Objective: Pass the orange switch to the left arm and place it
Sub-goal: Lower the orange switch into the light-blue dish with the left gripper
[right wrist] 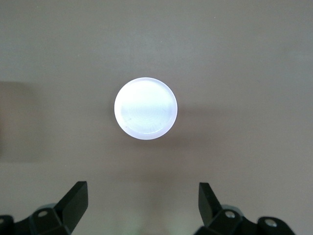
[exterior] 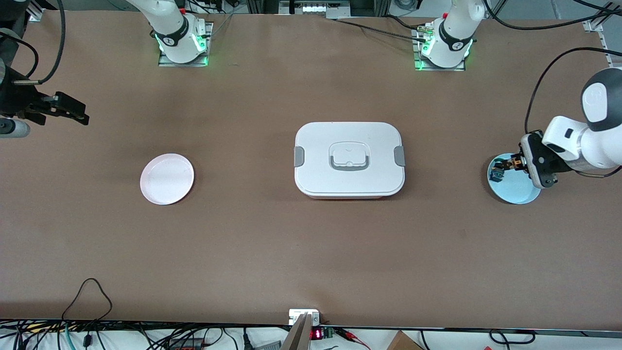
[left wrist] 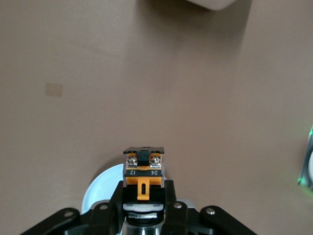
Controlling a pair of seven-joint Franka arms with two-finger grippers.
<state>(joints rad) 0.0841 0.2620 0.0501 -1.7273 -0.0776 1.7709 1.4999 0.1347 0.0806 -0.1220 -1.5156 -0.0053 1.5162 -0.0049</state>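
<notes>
The left gripper (exterior: 516, 164) is clamped on the orange switch (left wrist: 144, 169), holding it in the air over the blue plate (exterior: 520, 192) at the left arm's end of the table. A second small switch (exterior: 496, 173) with blue parts lies on that plate. The white box (exterior: 349, 158) sits mid-table, well apart. The right gripper (right wrist: 142, 198) hangs with its jaws spread wide and empty, above the table near the pink plate (exterior: 166, 178) at the right arm's end.

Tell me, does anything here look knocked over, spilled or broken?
Nothing stands out. The box sits closed and level, the pink plate lies flat, and the left gripper holds the orange switch over the blue plate.
</notes>
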